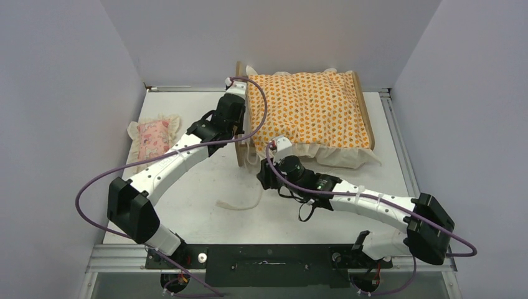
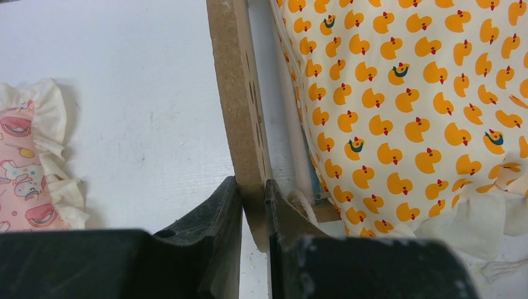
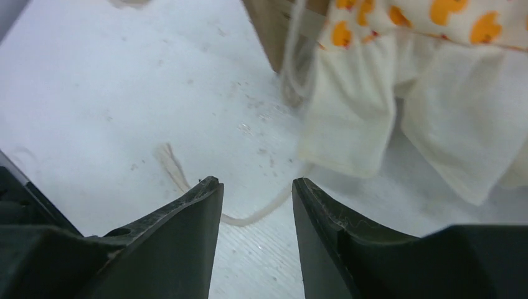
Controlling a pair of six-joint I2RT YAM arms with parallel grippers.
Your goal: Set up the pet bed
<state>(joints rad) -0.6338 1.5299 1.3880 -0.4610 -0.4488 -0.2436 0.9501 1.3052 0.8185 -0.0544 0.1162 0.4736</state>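
A: Where do we find the pet bed [image 1: 365,115]?

B: We see it at the far middle of the desk [image 1: 205,219], headboard [image 2: 236,106] to the left and footboard to the right. The left end effector [image 2: 252,187] is clenched on the headboard's top edge, one finger on each face of the plywood.

A: And what do we see in the frame?

B: The duck-print mattress cushion [image 1: 305,109] fills it, and its cream ruffle spills over the near side onto the desk. A pink frilled pillow [image 1: 152,138] lies well apart, by the left wall.

A: How do we describe the arms?

B: The left arm reaches forward and to the right, up to the headboard. The right arm stretches low and to the left, and its end effector [image 3: 256,184] is released, fingers apart, above a white cord [image 3: 174,171] near the bed's near corner.
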